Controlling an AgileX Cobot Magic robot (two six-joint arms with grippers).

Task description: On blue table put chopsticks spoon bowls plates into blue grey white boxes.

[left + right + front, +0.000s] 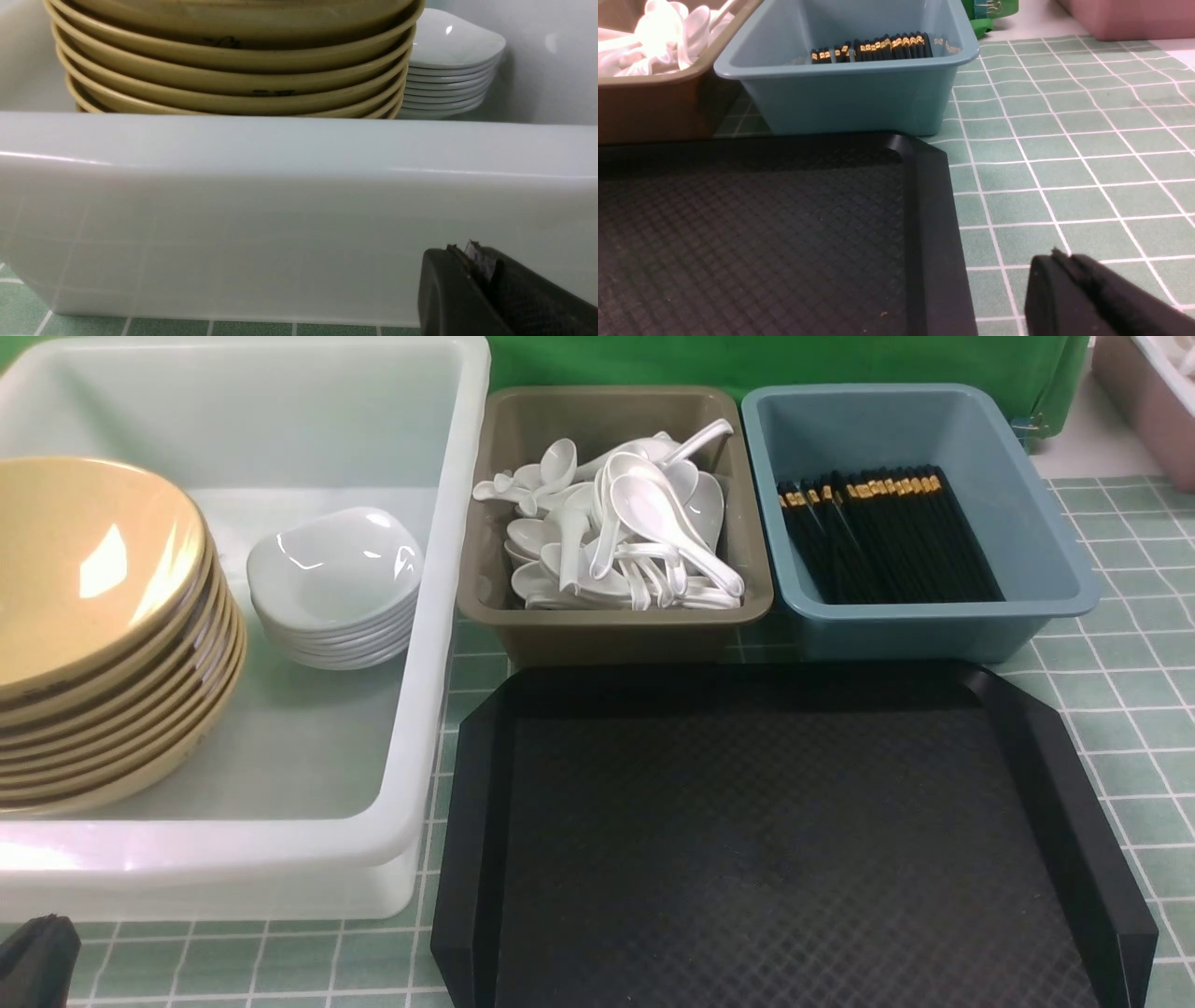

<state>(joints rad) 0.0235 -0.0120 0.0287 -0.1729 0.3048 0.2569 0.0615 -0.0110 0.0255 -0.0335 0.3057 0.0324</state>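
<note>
The white box (439,616) at the left holds a stack of yellow bowls (103,644) and a stack of small white bowls (331,588). White spoons (625,537) fill the grey box (616,621). Black chopsticks (882,537) lie in the blue box (934,625). My left gripper (37,957) rests low at the near left, shut and empty, just outside the white box's front wall (280,210); its tip (472,254) shows in the left wrist view. My right gripper (1057,263) is shut and empty over the tablecloth, right of the black tray (924,224).
A black tray (775,840) with raised rims lies bare in front of the grey and blue boxes. The green checked tablecloth (1120,691) runs to the right. A pink container (1148,401) stands at the far right, right of a green backdrop (794,359).
</note>
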